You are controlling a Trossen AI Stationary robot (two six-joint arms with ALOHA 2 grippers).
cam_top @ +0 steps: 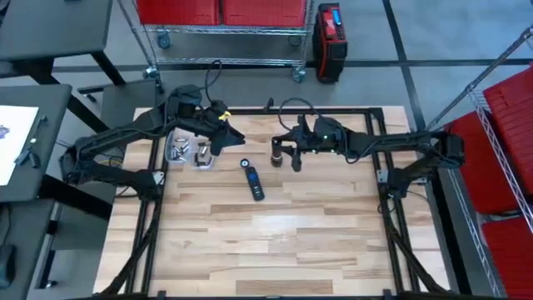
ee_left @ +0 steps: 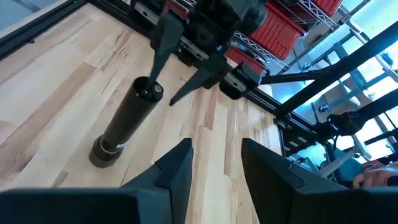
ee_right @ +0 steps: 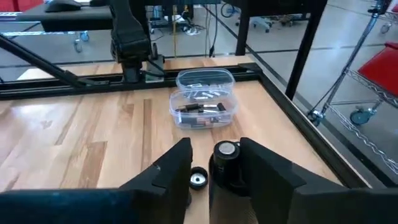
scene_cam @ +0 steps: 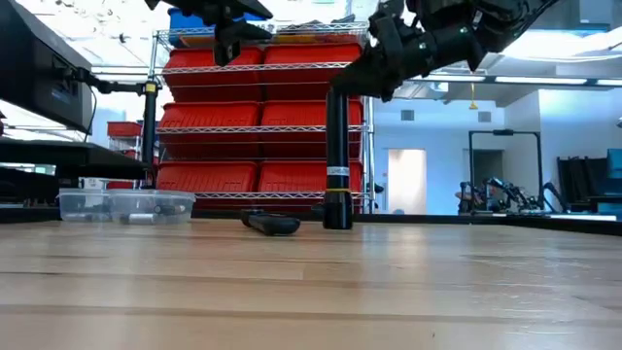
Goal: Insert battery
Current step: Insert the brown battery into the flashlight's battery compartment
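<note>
A black flashlight tube (scene_cam: 337, 160) stands upright on its wider end on the table (cam_top: 275, 242), and something silvery shows in its open top (ee_right: 227, 149). My right gripper (ee_right: 214, 148) is open, with one finger on either side of the tube's top. A small round cap (ee_right: 199, 178) lies beside the tube's foot. A dark remote control (cam_top: 253, 184) lies flat nearer the table's middle. Two clear boxes (ee_right: 202, 99) hold batteries. My left gripper (ee_left: 214, 165) hovers open and holds nothing, left of the tube and above the table. My right gripper comes slanting down from the table's right. In the left wrist view one finger (ee_left: 158, 50) lies close against the rim of the tube's top end (ee_left: 148, 91), but I cannot tell whether it touches. The other finger (ee_left: 199, 81) stands apart from the tube.
The clear boxes (cam_top: 187, 152) stand at the far left of the table, just under my left arm. The black table frame (cam_top: 366, 112) runs along the far and side edges. The near half of the wooden top has free room.
</note>
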